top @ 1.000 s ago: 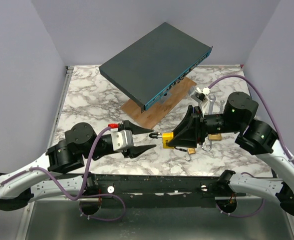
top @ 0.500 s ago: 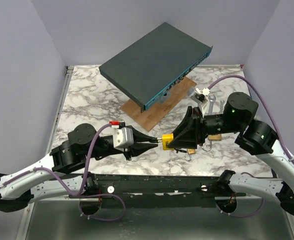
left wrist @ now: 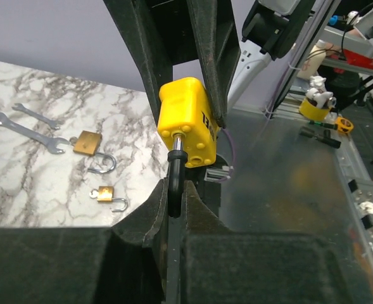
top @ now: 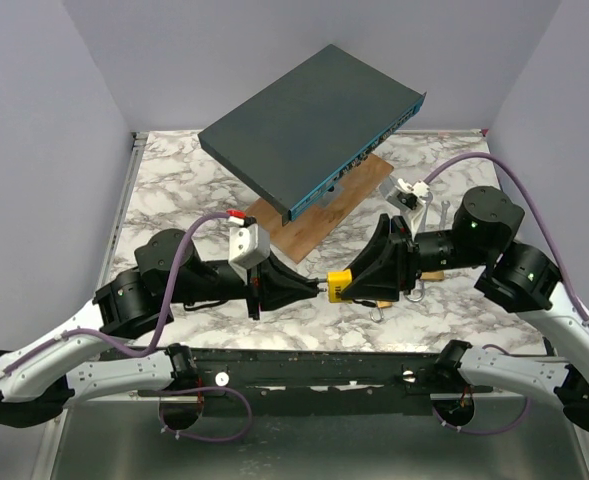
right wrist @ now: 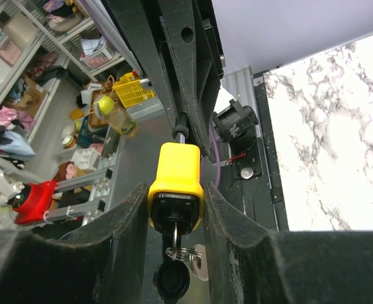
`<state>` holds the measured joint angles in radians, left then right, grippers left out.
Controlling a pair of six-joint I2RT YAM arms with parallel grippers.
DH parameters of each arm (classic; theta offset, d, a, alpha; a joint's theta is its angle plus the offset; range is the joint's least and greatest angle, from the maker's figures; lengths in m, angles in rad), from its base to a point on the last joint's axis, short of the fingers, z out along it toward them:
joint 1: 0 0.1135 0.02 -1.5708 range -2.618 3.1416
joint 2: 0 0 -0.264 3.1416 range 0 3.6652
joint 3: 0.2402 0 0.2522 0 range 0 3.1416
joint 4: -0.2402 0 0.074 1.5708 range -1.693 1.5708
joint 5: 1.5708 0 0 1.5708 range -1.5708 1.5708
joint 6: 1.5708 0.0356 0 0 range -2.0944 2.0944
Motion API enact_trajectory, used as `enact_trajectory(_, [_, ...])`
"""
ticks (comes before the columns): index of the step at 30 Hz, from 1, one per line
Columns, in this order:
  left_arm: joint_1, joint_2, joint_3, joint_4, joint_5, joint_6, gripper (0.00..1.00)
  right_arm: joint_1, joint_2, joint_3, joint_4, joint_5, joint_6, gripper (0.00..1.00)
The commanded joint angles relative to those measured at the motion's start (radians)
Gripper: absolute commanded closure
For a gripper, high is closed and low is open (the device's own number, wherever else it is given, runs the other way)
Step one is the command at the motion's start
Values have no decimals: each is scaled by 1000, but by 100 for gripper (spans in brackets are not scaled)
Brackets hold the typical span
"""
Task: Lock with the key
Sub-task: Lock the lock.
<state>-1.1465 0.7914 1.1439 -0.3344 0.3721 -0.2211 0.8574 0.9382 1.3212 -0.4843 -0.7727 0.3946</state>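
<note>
A yellow padlock (top: 338,285) hangs above the table's front middle, between my two grippers. My right gripper (top: 357,282) is shut on its body; in the right wrist view the padlock (right wrist: 177,180) sits squeezed between both pads. The key (right wrist: 173,233) is in the lock's underside, with a ring and a spare key (right wrist: 195,265) dangling. My left gripper (top: 312,288) is shut on the padlock's black shackle (left wrist: 175,177), which sticks out of the yellow body (left wrist: 187,120) and runs down between the fingers of that gripper (left wrist: 173,197).
A dark flat box (top: 309,125) leans on a wooden board (top: 319,218) at the back. Two wrenches (left wrist: 28,126) and two brass padlocks (left wrist: 88,142) (left wrist: 104,193) lie on the marble at the right, behind the right arm.
My left gripper closed its open jaws on the black shackle. The right gripper kept its hold and shifted slightly.
</note>
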Motion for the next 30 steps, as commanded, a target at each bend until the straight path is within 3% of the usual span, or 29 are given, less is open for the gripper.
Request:
enact_trajectory(1, [20,33,94,-49,84,-145,100,-3,-15,0,54,67,-49,99])
enact_trajectory(13, [105,81,157,-68,141,-382,100,-3,-19,-43,126,114,-78,99])
enact_trajectory(30, [143,97,118,12,157,-454,100,-3,-8,-86,263,98,-10,99])
